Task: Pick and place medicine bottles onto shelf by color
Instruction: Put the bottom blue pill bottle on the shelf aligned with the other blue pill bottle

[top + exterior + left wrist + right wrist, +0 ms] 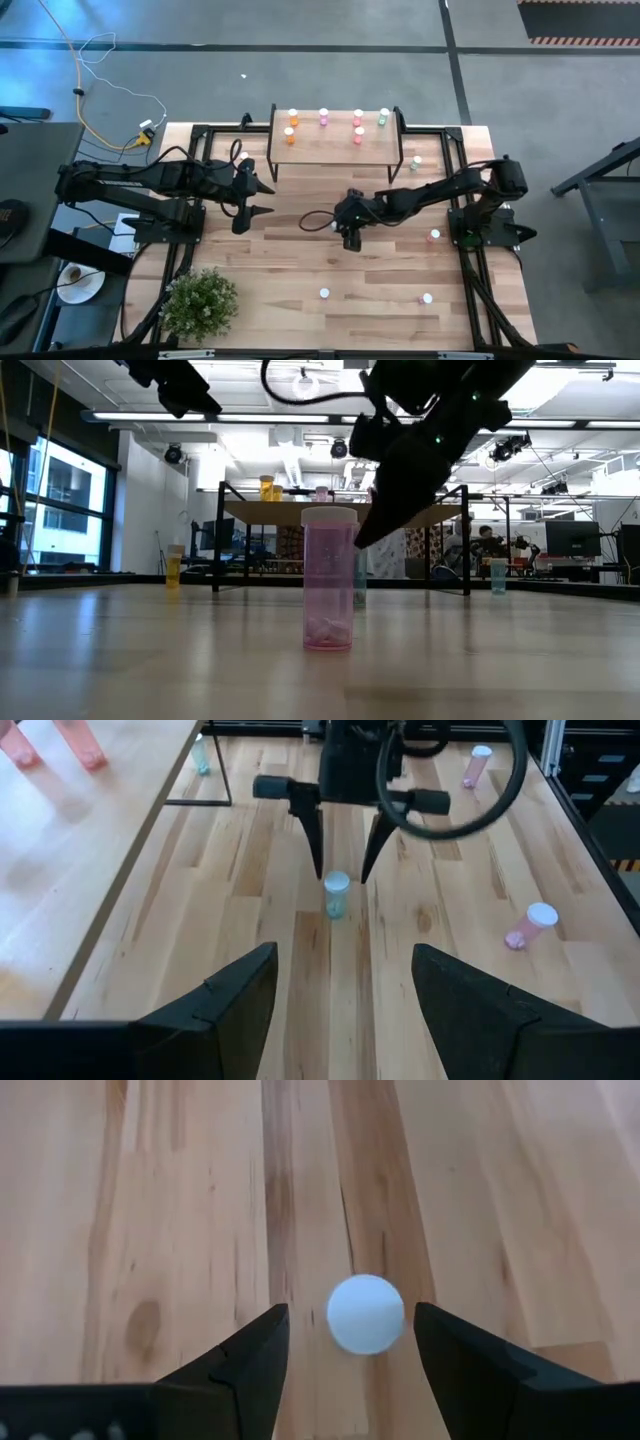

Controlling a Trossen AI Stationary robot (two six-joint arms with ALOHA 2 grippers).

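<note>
Nearest the low camera: a pink bottle point(329, 578) upright on the table point(300, 270), translucent plastic cylinder, white cap, pills visible at the bottom. In the high view one more stands near the front edge, a pink one point(427, 298).

Mid-table: right gripper point(340, 872) points down at a slant, fingers spread wide on either side of a pale green bottle point(336, 895), holding nothing; in its own wrist view the round white cap point(366, 1313) sits between the dark tapered fingers. Left gripper point(262, 199) waits well to the left, fingers open and empty.

More loose bottles to the right: pink point(434, 235), pale green point(417, 162).

Far end: shelf point(335, 150), smooth light wood on thin black legs, already carries about seven bottles grouped orange point(292, 116), pink point(323, 118), red point(358, 120), green point(382, 118).

Judgement: roughly half done; about five left, and the green one looks next.
</note>
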